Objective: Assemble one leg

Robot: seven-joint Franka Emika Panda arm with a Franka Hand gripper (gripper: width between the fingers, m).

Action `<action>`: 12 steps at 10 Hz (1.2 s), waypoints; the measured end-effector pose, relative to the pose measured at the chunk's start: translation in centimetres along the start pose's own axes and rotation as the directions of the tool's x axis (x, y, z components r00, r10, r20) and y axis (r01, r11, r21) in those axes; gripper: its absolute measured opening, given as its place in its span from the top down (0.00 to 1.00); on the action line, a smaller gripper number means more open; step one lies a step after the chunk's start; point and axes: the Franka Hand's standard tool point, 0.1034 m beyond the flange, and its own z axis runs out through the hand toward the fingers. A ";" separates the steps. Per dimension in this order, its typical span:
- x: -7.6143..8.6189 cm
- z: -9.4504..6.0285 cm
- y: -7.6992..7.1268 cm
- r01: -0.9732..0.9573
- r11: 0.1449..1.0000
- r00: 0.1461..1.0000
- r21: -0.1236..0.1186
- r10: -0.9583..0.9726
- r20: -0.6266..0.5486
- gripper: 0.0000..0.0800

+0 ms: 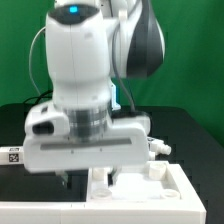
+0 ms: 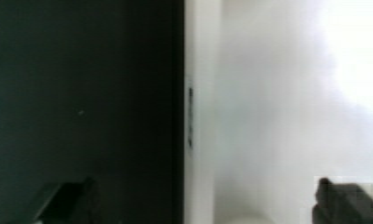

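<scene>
My gripper [image 1: 88, 180] hangs low over the left edge of a large white panel with a raised rim [image 1: 170, 195]. In the wrist view the gripper [image 2: 206, 203] is open wide. One fingertip [image 2: 62, 202] is over the black table and the other over the white panel [image 2: 281, 100]. The panel's straight edge runs between the jaws, and nothing is held. A leg's threaded end shows to the right of the gripper in the exterior view. The arm's big white body hides much of the table behind it.
A white piece with a black-and-white tag [image 1: 12, 155] lies at the exterior view's left edge; I cannot tell what it is. The black table [image 2: 76, 100] lies beside the panel. A green wall stands behind the arm.
</scene>
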 end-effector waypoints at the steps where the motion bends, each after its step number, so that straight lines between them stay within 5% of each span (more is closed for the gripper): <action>1: -1.0 -0.7 0.4 0.021 1.000 1.000 -0.002 -0.021 0.012 0.20; 6: -1.7 -1.6 0.4 0.023 1.000 1.000 -0.003 -0.023 0.002 0.19; 9: -4.1 -1.0 1.0 0.185 0.982 0.976 -0.036 -0.179 0.124 0.19; 12: -7.5 -0.5 4.2 0.267 0.963 0.921 0.017 -0.261 0.289 0.19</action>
